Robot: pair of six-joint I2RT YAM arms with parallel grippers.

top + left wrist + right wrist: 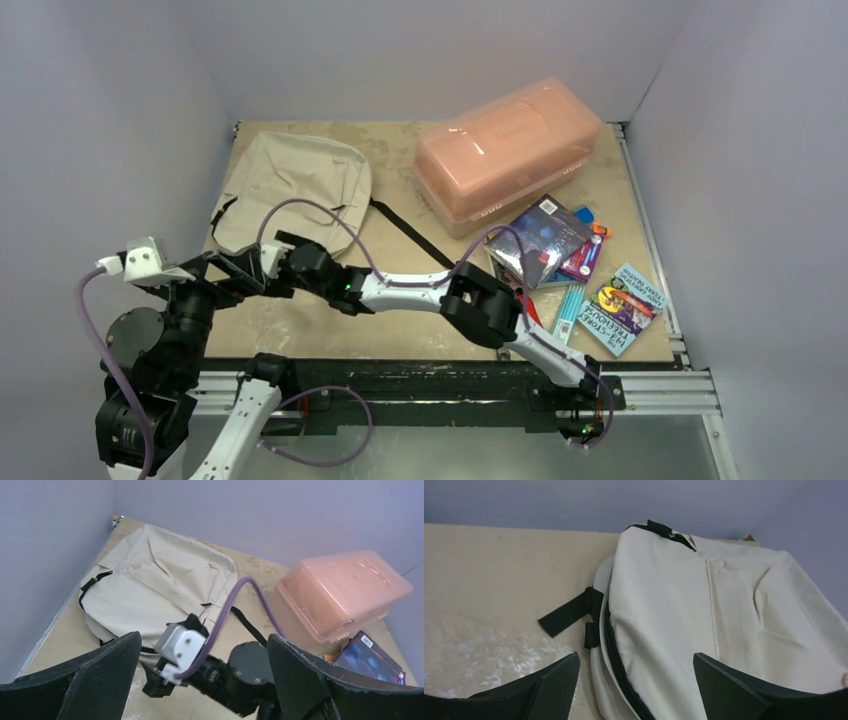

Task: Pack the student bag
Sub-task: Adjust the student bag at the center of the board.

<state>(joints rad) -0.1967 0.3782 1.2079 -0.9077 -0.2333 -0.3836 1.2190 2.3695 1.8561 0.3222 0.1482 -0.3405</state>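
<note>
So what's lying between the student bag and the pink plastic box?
Bare tabletop, apart from a black strap trailing from the student bag across the gap's near end toward the pink box. The top view shows it best.

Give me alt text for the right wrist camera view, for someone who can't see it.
A cream student bag lies flat on the table, black zip trim along one edge and a black strap sticking out beside it. The right gripper hovers near it, jaws open and empty.
</note>
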